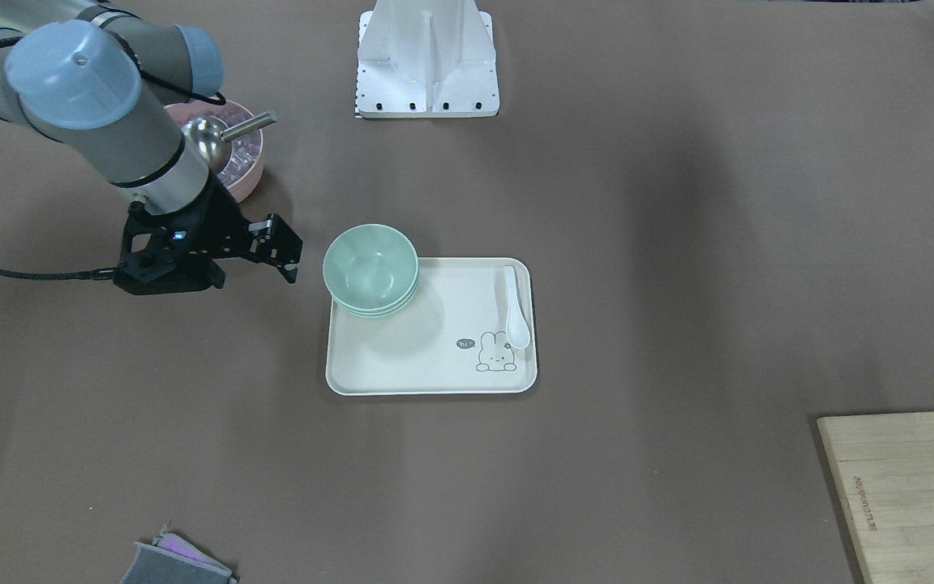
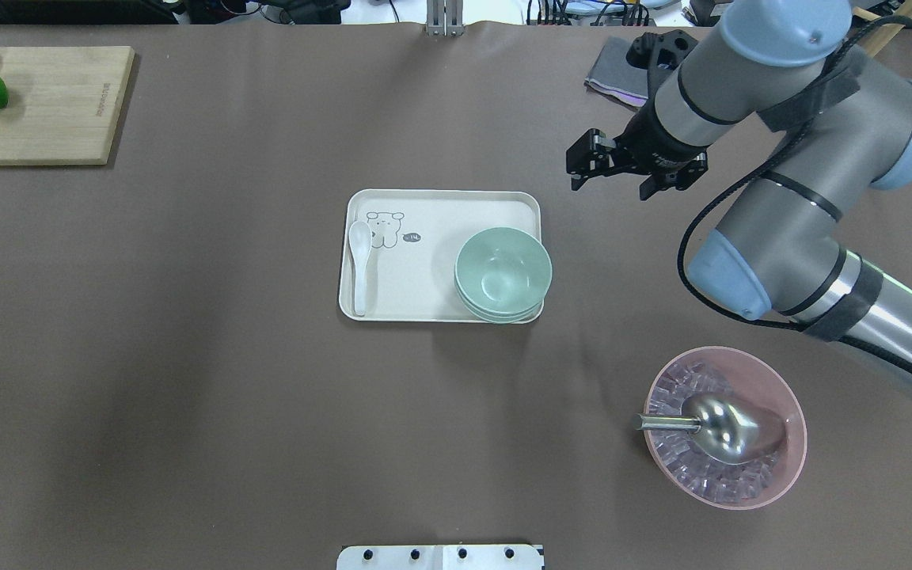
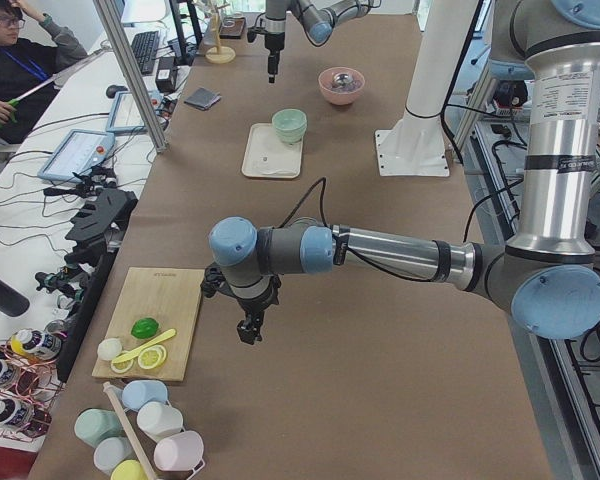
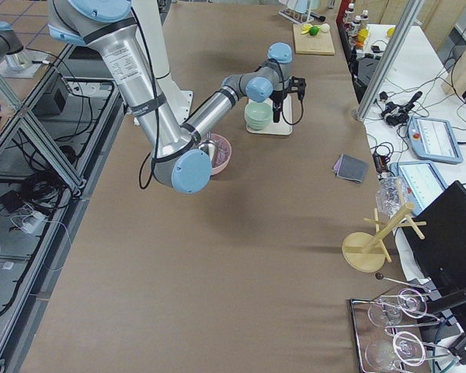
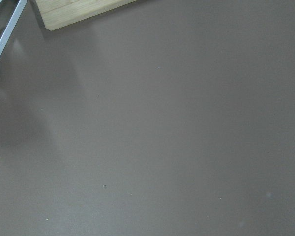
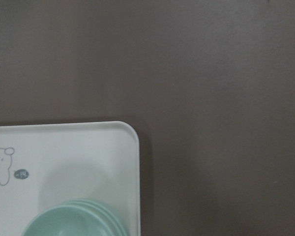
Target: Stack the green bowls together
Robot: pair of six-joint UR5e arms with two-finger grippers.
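The green bowls [image 1: 370, 264] [image 2: 503, 269] sit nested in one stack at a corner of a cream tray [image 1: 434, 373] [image 2: 440, 206]. The stack's rims show at the bottom of the right wrist view [image 6: 73, 221], beside the tray corner [image 6: 118, 147]. My right gripper [image 1: 290, 258] [image 2: 579, 165] hovers over bare table beside the tray, apart from the stack, open and holding nothing. My left gripper [image 3: 248, 330] hangs above the table near a wooden board and shows only in the exterior left view; it is open.
A white spoon [image 1: 514, 308] lies on the tray's other side. A pink bowl [image 2: 788, 467] with ice and a metal scoop [image 2: 709, 423] stands under the right arm. A cutting board [image 2: 52, 103] with fruit, a grey cloth [image 2: 614, 75] and a white mount base [image 1: 426, 73] lie around.
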